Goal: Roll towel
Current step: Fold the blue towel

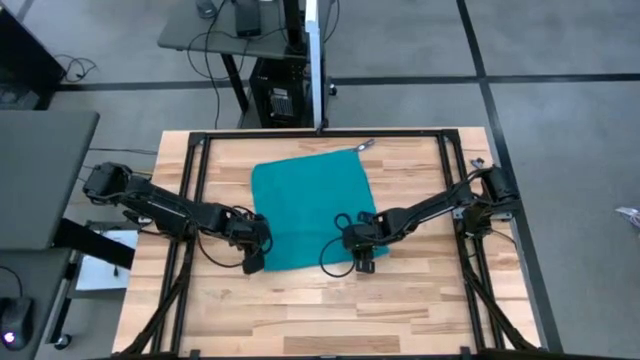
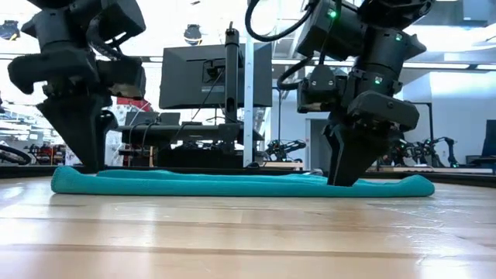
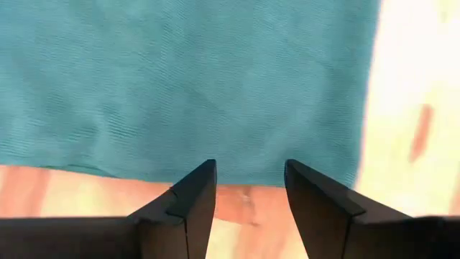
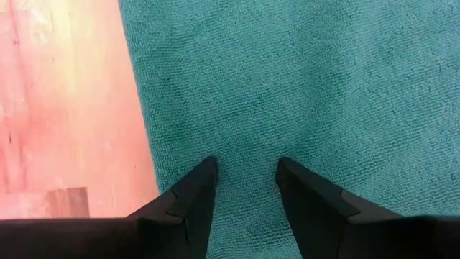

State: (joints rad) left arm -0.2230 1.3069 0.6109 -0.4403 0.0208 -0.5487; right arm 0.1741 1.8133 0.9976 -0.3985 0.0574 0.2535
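Note:
The teal towel (image 1: 310, 205) lies spread flat on the wooden table; in the low view it is a low teal strip (image 2: 232, 184). My left gripper (image 1: 254, 258) stands open at the towel's near-left corner. Its fingertips (image 3: 208, 173) are at the left edge, with bare wood showing between them. My right gripper (image 1: 363, 258) is open over the near-right corner, with both fingertips over the cloth (image 4: 302, 86). Both grippers point steeply down, low over the table (image 2: 81, 159) (image 2: 349, 174). My left gripper has its fingertips (image 3: 295, 173) at the towel's left edge, coming from above; whether they touch the cloth I cannot tell. My right gripper's open fingertips (image 4: 208, 169) come down onto the towel's top (image 4: 244, 155) near its near-right corner. The cloth lies flat there.
Black frame rails (image 1: 190, 200) (image 1: 452, 190) run along both sides of the table. A small metal piece (image 1: 362, 145) lies at the towel's far-right corner. A black cable loop (image 1: 342, 220) hangs by my right gripper. Bare wood (image 1: 320, 310) stretches toward the near edge.

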